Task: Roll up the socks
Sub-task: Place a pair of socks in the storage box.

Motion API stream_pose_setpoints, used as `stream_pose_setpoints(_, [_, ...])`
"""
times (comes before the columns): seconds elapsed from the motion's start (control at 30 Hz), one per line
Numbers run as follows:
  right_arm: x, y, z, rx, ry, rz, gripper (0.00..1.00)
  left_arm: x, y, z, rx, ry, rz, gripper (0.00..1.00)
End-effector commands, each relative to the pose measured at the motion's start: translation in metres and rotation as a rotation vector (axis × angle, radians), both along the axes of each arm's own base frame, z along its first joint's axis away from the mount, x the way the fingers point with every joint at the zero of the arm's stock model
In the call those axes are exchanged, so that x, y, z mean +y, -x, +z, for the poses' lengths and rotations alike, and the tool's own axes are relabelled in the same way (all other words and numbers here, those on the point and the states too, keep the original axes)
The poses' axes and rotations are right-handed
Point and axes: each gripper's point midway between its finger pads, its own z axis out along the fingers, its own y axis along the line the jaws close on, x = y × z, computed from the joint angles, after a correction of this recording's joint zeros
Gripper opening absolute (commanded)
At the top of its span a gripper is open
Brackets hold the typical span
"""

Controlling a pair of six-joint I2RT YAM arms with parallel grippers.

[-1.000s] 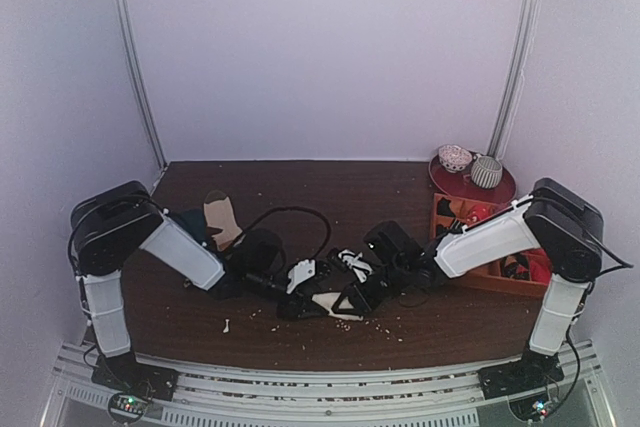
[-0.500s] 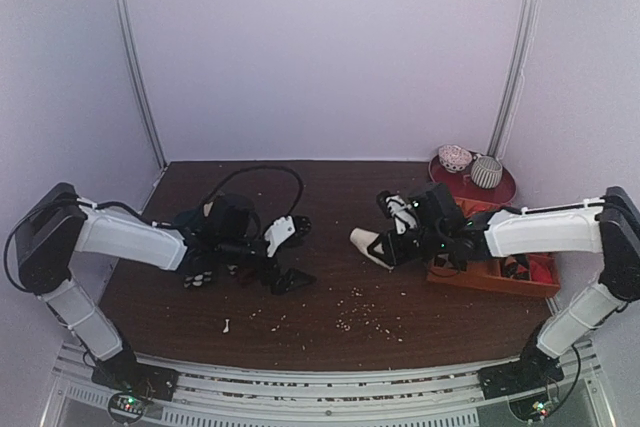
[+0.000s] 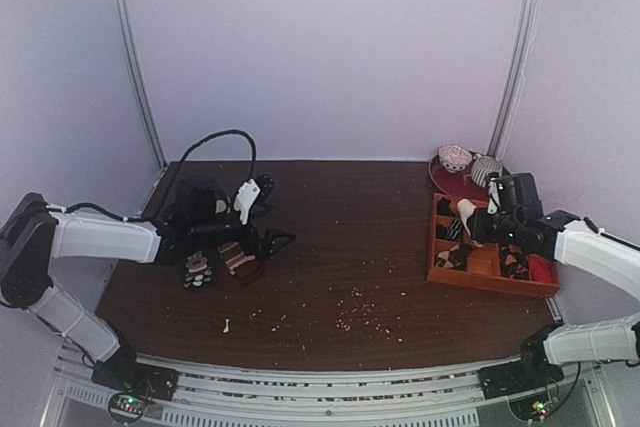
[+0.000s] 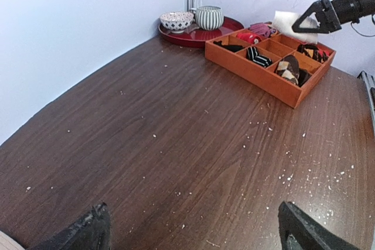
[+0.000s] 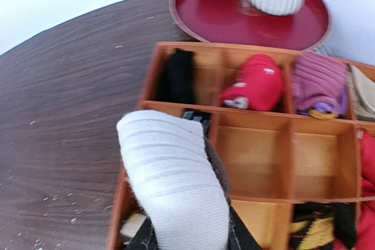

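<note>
Overhead, in the top external view, the right gripper [image 3: 470, 224] is clamped on the socks [image 3: 465, 211]. They form a cream-white bundle held over the left part of the orange tray [image 3: 480, 280], at the right of the table [image 3: 340, 247]. A red round tray [image 3: 500, 187] carrying a bowl [image 3: 454, 157] and a ribbed cup [image 3: 487, 171] lies just beyond, in the far right corner. The left gripper [image 3: 262, 219] hangs at the left of the table, fingers spread and empty, beside two patterned socks [image 3: 238, 257] lying flat.

Left wrist view. The two fingertips [image 4: 88, 232] sit at the lower corners, wide apart, with only bare wood between them. The bundle shows far off at the right, raised over the orange tray.

Right wrist view. The ribbed bundle fills the near centre, with a brown layer showing behind it. The gripping fingers [image 5: 240, 238] are mostly hidden beneath it. Below are compartments holding a black sock [image 5: 179, 74], a red sock [image 5: 258, 83] and a purple sock [image 5: 319, 80]. Two empty compartments [image 5: 252, 153] lie in the middle row.

The step in hand appears to be stowing the finished roll. To do it well, centre the bundle over an empty compartment, not a divider. Lower it between the walls, and part the fingers only then, so the roll has no room to unwind.
</note>
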Motion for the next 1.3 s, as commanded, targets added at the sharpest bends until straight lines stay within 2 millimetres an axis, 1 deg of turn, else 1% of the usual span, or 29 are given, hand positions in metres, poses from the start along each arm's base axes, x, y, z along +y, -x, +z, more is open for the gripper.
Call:
stream_pose_setpoints(0.0, [-0.045,0.003,-0.006,0.015,0.073,-0.14,0.0,-0.006,-0.002,0.022,-0.038,0.093,-0.018,0.98])
stream_pose_setpoints(0.07, [-0.048,-0.003,-0.01,0.019,0.072,-0.11,0.0,-0.006,-0.003,0.022,-0.044,0.096,-0.017,0.98])
stream_pose_setpoints(0.13, [-0.049,-0.011,-0.011,0.027,0.115,-0.047,0.0,-0.007,-0.001,0.023,-0.054,0.104,-0.025,0.98])
stream_pose_setpoints(0.2, [-0.055,-0.019,-0.011,0.043,0.177,-0.006,0.0,-0.007,0.002,0.023,-0.061,0.116,-0.044,0.98])
stream_pose_setpoints(0.3, [-0.053,-0.041,0.008,-0.001,0.173,0.049,0.0,-0.008,0.005,0.023,-0.073,0.14,-0.054,0.98])
stream_pose_setpoints(0.33, [-0.052,-0.045,0.011,-0.012,0.197,0.075,0.0,-0.008,0.007,0.022,-0.073,0.145,-0.061,0.98])
stream_pose_setpoints(0.4, [-0.051,-0.048,0.011,-0.033,0.25,0.126,0.0,-0.01,0.009,0.022,-0.07,0.147,-0.078,0.98])
stream_pose_setpoints(0.5, [-0.045,-0.046,-0.005,-0.017,0.321,0.234,0.0,-0.009,0.01,0.019,-0.073,0.144,-0.078,0.98])
stream_pose_setpoints(0.57, [-0.044,-0.043,-0.021,0.041,0.353,0.299,0.0,-0.008,0.013,0.018,-0.077,0.15,-0.082,0.98])
stream_pose_setpoints(0.63, [-0.045,-0.042,-0.033,0.108,0.361,0.34,0.0,-0.008,0.015,0.018,-0.081,0.161,-0.089,0.98])
stream_pose_setpoints(0.7, [-0.054,-0.041,-0.042,0.172,0.392,0.334,0.0,-0.008,0.016,0.017,-0.083,0.162,-0.092,0.98])
stream_pose_setpoints(0.8, [-0.069,-0.04,-0.055,0.223,0.423,0.316,0.0,-0.008,0.017,0.017,-0.089,0.164,-0.097,0.98])
stream_pose_setpoints(0.9, [-0.077,-0.04,-0.065,0.256,0.42,0.308,0.0,-0.008,0.017,0.015,-0.086,0.164,-0.101,0.98])
stream_pose_setpoints(1.13, [-0.083,-0.039,-0.08,0.322,0.423,0.311,0.0,-0.008,0.018,0.01,-0.077,0.159,-0.103,0.98])
stream_pose_setpoints(1.2, [-0.079,-0.042,-0.079,0.302,0.406,0.319,0.0,-0.009,0.018,0.011,-0.079,0.162,-0.105,0.98])
stream_pose_setpoints(1.27, [-0.08,-0.048,-0.075,0.278,0.409,0.302,0.0,-0.009,0.017,0.01,-0.076,0.161,-0.104,0.98])
